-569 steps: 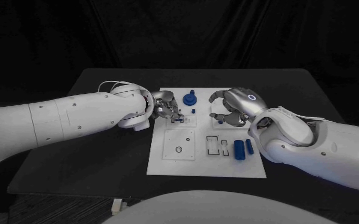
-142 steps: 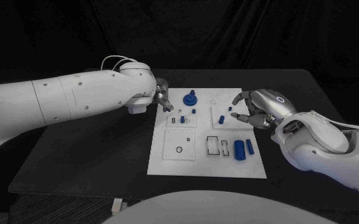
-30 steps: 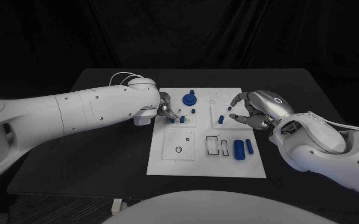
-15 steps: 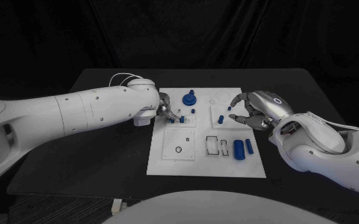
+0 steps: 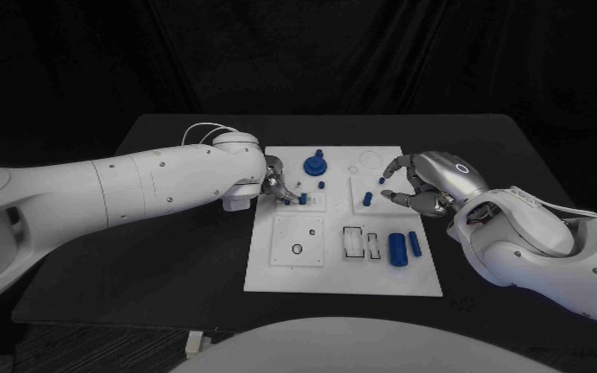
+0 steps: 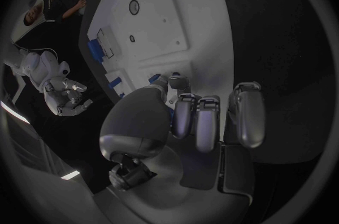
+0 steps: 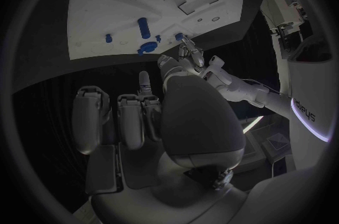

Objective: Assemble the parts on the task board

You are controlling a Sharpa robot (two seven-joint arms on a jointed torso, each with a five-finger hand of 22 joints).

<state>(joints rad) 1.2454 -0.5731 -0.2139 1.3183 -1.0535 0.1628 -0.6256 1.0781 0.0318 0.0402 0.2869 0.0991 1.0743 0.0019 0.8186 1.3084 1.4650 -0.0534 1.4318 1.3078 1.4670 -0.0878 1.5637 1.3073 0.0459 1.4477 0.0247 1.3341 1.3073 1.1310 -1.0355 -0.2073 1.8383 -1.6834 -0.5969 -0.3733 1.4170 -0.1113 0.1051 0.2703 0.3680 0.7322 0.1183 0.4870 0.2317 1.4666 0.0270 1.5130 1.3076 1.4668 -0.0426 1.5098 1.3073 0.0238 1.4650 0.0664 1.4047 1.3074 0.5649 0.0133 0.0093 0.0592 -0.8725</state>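
The left hand (image 5: 276,185) has its fingertips down on a small blue peg (image 5: 286,201) at the task board's (image 5: 342,278) left edge — whether they pinch it I cannot tell. A skewed push could jam it. The right hand (image 5: 421,185) — fingers curled, holding nothing — hovers near a standing blue pin (image 5: 368,199); drifting could topple it.

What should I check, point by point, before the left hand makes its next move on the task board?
1. Left hand is over the task board, at its left edge: ok.
2. Left fingertips at a small blue part; whether they hold it: cannot tell.
3. Right hand at the board's right edge, apart from the left hand: ok.
4. Right hand holds nothing: cannot tell.
5. Large blue cylinder and thinner blue piece lie on the board, away from both hands: ok.
6. Round blue part stays at the far edge: ok.
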